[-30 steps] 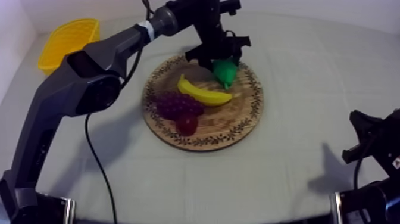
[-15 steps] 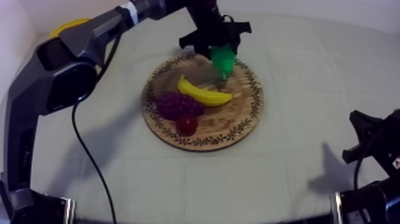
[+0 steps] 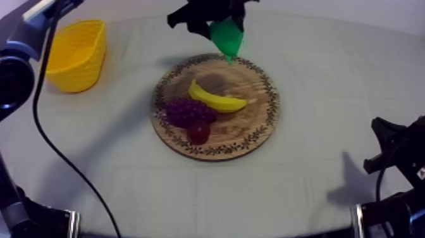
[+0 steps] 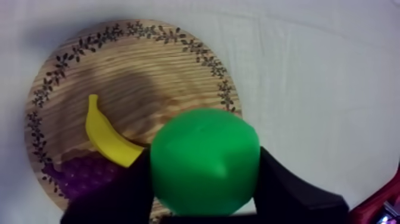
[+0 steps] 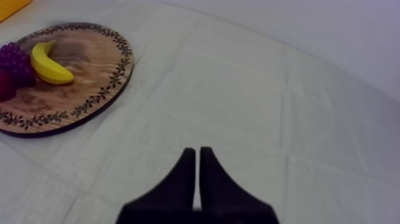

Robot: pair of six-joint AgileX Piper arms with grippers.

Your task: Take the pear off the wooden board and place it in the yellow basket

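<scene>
Above the far rim of the board (image 3: 253, 130), the left hand (image 3: 218, 24) is clamped on the pear (image 4: 204, 161), clear of the wood and well apart from the basket (image 3: 76, 54). The right hand (image 5: 197, 161), fingers together, hangs over the counter (image 5: 297, 119).

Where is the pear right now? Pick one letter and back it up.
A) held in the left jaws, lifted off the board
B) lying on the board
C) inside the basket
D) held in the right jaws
A: the left jaws are shut on the pear, which hangs above the board, where the banana lies; the basket stands off to the side.
</scene>
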